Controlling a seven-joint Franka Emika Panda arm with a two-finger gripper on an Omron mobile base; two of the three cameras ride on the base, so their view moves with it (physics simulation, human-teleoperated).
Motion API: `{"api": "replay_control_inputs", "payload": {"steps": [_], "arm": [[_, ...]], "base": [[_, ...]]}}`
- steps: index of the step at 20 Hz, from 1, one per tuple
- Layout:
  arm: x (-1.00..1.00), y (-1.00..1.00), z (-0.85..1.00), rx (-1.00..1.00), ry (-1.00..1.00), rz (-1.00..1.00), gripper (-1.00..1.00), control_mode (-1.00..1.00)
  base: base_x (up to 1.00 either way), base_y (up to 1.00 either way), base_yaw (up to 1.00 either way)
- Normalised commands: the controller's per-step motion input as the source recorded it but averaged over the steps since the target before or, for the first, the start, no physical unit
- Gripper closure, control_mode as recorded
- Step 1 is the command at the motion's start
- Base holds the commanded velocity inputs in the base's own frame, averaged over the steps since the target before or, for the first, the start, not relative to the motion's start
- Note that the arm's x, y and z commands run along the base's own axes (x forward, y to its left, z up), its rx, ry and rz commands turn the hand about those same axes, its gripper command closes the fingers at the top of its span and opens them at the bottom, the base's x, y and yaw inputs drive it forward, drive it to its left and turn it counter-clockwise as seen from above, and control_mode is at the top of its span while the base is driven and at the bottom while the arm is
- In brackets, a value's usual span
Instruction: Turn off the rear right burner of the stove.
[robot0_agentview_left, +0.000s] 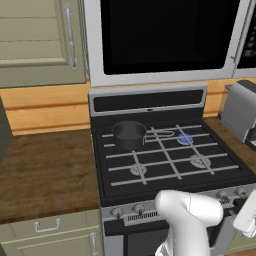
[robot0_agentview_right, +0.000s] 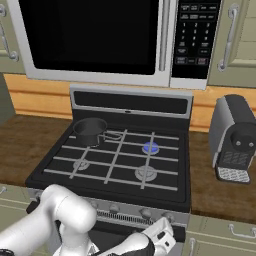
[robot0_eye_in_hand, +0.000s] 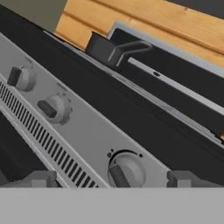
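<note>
The black stove (robot0_agentview_left: 165, 172) has the rear right burner (robot0_agentview_left: 185, 138) glowing blue under its grey grate bars, and the same blue glow (robot0_agentview_right: 150, 147) shows in the right base view. A dark pot (robot0_agentview_left: 129, 134) stands on the rear left burner. Silver knobs run along the front panel (robot0_eye_in_hand: 87, 144). My gripper (robot0_eye_in_hand: 113, 179) is open, held close in front of this panel. One knob (robot0_eye_in_hand: 127, 170) sits between the two fingertips (robot0_eye_in_hand: 39, 179), with neither touching it. My white hand (robot0_agentview_right: 161, 239) hangs low before the stove's right front.
A big black-doored microwave (robot0_agentview_right: 95, 40) hangs over the stove. A grey coffee machine (robot0_agentview_right: 232, 140) stands on the wooden counter (robot0_agentview_left: 45, 170) to the right. Two more knobs (robot0_eye_in_hand: 54, 108) lie left of the gripper. Pale cabinet drawers (robot0_agentview_left: 47, 227) sit below the left counter.
</note>
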Motion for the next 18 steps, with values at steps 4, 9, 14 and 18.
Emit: {"api": "replay_control_inputs", "payload": {"steps": [4, 9, 14, 18], "arm": [[0.54, 0.0, -0.06, 0.0, 0.0, 0.0, -1.0, -1.0], [0.37, -0.03, -0.17, -0.01, -0.02, 0.0, -1.0, -1.0], [0.04, -0.14, -0.28, -0.05, -0.01, 0.05, -1.0, -1.0], [0.12, -0.16, -0.39, -0.05, -0.01, 0.1, -1.0, -1.0]], "base": [[0.0, 0.0, 0.0], [0.0, 0.0, 0.0], [0.0, 0.0, 0.0], [0.0, 0.0, 0.0]]}}
